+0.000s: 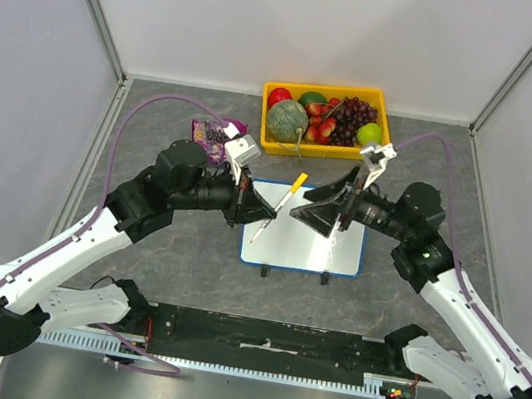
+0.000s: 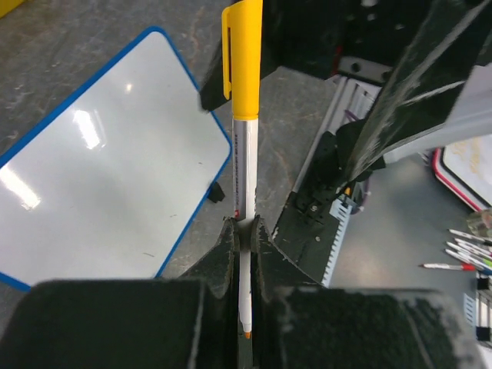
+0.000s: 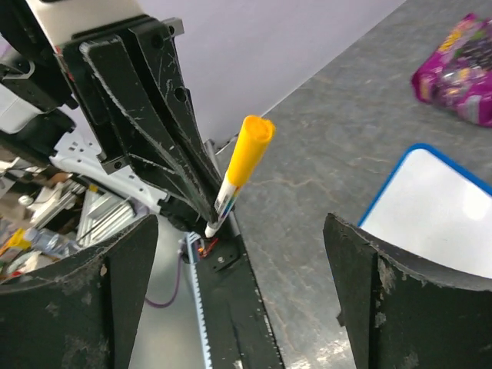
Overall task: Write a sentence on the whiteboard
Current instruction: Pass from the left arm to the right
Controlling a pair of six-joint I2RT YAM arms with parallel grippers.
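The grey table point(image 1: 165, 265) carries everything, with the two arms bolted at its near edge. The left arm point(image 1: 87, 242) and right arm point(image 1: 471, 313) both reach in toward the middle, and their wrists face each other above the whiteboard point(image 1: 303, 251).

The whiteboard lies flat at the table's centre, just nearer than the yellow tray point(image 1: 324, 152). Its white face shows in both wrist views point(image 2: 100, 169) point(image 3: 446, 215). The tray sits against the far edge and is filled with fruit: a melon, grapes, apples and strawberries.

The right pincer point(image 3: 242, 254) stands wide open and has nothing in it. It faces the marker point(image 3: 234, 177), whose capped end rises in the gap ahead of its fingers without touching them.

The left pincer point(image 2: 244, 231) is clamped tight on the marker's white barrel, near its middle. The marker point(image 1: 280, 205) tilts over the whiteboard's left part, yellow cap on and pointing away from the bases.

A purple bag point(image 1: 213, 137) lies left of the tray, behind the left wrist.
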